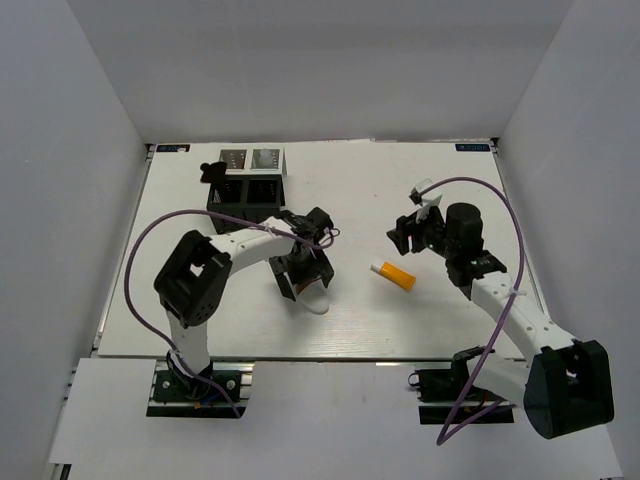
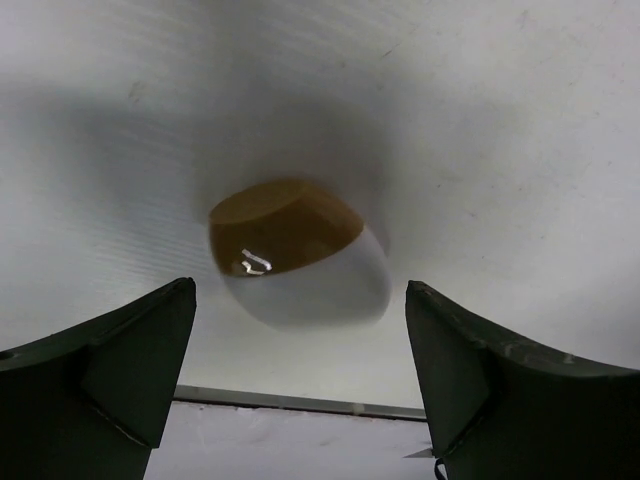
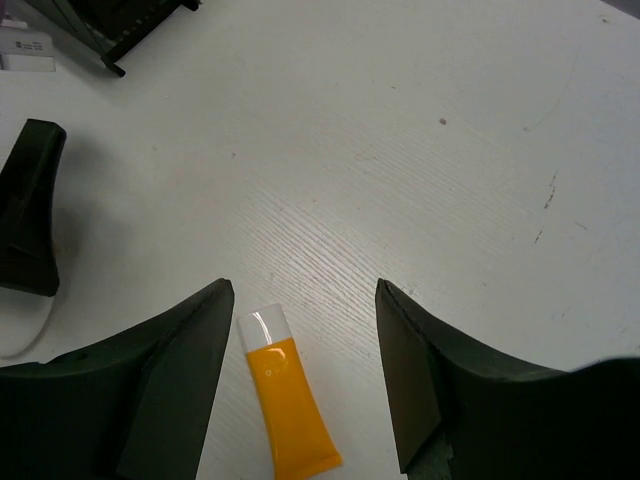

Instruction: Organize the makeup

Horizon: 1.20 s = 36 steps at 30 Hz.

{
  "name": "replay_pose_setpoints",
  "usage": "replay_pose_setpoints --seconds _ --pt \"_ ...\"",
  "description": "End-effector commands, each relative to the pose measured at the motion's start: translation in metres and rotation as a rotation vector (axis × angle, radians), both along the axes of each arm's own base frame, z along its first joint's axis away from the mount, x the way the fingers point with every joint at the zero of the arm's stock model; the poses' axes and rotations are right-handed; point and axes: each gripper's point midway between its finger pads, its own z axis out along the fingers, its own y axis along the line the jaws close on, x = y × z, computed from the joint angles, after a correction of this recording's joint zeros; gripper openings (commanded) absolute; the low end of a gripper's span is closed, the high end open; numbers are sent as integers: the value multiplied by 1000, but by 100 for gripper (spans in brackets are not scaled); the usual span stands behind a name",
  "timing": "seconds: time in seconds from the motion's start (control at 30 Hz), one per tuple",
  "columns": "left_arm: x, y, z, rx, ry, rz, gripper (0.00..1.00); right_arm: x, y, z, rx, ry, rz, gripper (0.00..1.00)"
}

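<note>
A white egg-shaped sponge with a tan tip lies on the table; in the left wrist view the sponge sits just ahead of and between my fingers. My left gripper is open and empty, low over the sponge, with its jaws standing either side of it and apart from it. An orange white-capped tube lies mid-table. My right gripper is open and empty above the tube, which lies well below its jaws. No red-black sticks or clear bottle show.
A black perforated compartment box stands at the back left, with pale items in its rear cells and a black brush head sticking out at its left. Its corner and a left finger show in the right wrist view.
</note>
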Motion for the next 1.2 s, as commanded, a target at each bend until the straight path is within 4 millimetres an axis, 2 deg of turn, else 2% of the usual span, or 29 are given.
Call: replay_pose_setpoints --seconds 0.0,0.13,0.27,0.37,0.4,0.5,0.53,0.6,0.63,0.7,0.73,0.77,0.83,0.93,1.0,1.03,1.07,1.13,1.17 --pt "8 -10 4 13 -21 4 95 1 1 12 40 -38 15 65" --pt "5 -12 -8 12 5 -3 94 0 0 12 51 -30 14 65" --pt "-1 -7 -18 0 21 6 87 1 -5 10 50 -28 2 65" --pt "-3 -5 -23 -5 21 6 74 1 -6 7 59 -15 -2 65" --pt "-1 -6 -22 -8 12 6 65 1 -8 7 62 -12 -4 65" --pt "11 -8 -13 -4 -40 -3 50 2 -9 8 67 -12 -2 65" --pt "23 -15 0 -25 -84 -10 42 1 -8 6 66 -7 1 64" --pt "36 -23 18 -36 -166 -80 33 2 -10 6 63 -7 -3 64" --pt "50 -35 39 -94 -243 -104 21 2 -11 6 64 -3 -5 64" --pt "62 -40 62 -122 -339 -191 13 2 -10 5 64 0 1 64" --pt "75 -36 76 -130 -394 -197 8 2 -12 4 63 0 -1 64" --pt "85 -36 99 -137 -491 -239 4 2 -12 4 65 2 1 64" --pt "108 -24 132 -109 -625 -232 0 2 -13 3 64 4 0 63" --pt "140 8 182 17 -811 -217 0 2 -13 2 61 2 3 63" --pt "159 34 200 143 -876 -173 0 1 -11 2 64 4 13 63" --pt "163 47 197 203 -870 -155 0 2 -12 2 63 3 12 63" --pt "177 58 213 242 -912 -118 0 2 -11 3 64 2 13 63" --pt "196 88 227 365 -970 -35 0 1 -11 1 64 8 17 63" --pt "201 91 227 371 -977 -29 0 2 -11 3 64 4 18 63"
